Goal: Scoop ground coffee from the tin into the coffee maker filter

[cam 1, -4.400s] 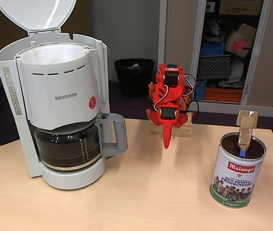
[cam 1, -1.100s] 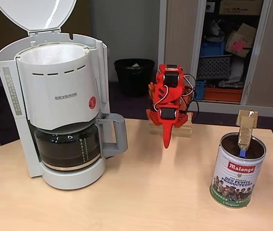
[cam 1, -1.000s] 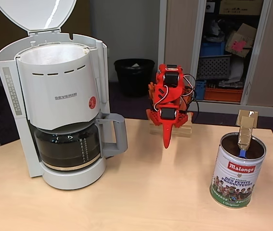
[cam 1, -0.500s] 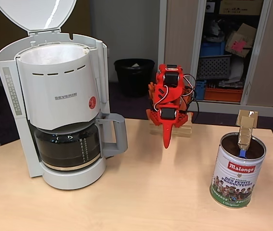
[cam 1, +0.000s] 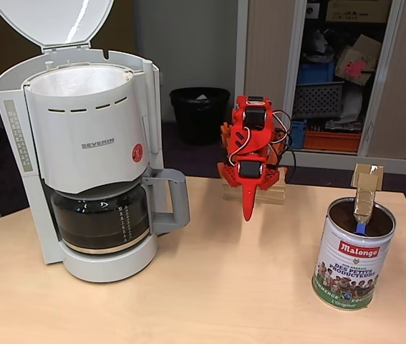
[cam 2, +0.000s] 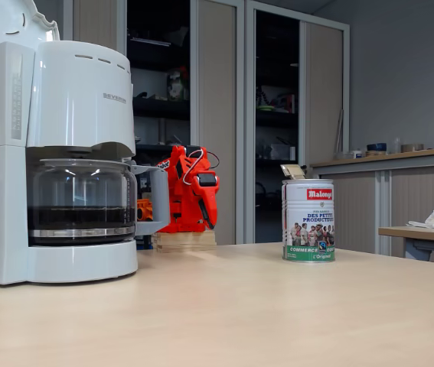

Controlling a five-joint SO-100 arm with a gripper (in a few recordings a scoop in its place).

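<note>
**A:** Fixed view from above the table's front edge: what is the arm doing?

**B:** The red arm [cam 1: 251,140] sits folded on a wooden block [cam 1: 254,192] at the far edge of the table [cam 1: 210,287]. Its claw [cam 1: 248,208] points down at a slant, tips just above the tabletop. The fingers look pressed together into one point with nothing between them.

**A:** Where are the containers from the claw?

**B:** The tin [cam 1: 353,252] stands to the claw's right and nearer the camera, well apart from it. It is open, silver-rimmed, with a red Malongo logo and a green-and-white label showing people. Inside is dark brown ground coffee [cam 1: 346,213], close to the rim. A scoop with a blue stem and a cardboard-wrapped handle [cam 1: 366,188] stands upright in it. The white Severin coffee machine [cam 1: 81,150] is to the claw's left, lid raised. The white paper coffee maker filter [cam 1: 77,80] lines its round basket; I cannot tell whether it holds anything. The glass carafe [cam 1: 101,218] below holds dark liquid.

**A:** And the low fixed view from table height?

**B:** The arm [cam 2: 190,191] is folded behind the carafe handle, on its block [cam 2: 184,240]. The claw [cam 2: 207,220] hangs down; from this side I cannot tell how far open it is. The tin [cam 2: 308,222] stands to its right, apart from it. The machine [cam 2: 56,160] is to its left, the carafe [cam 2: 81,202] nearly half full of dark liquid.
</note>
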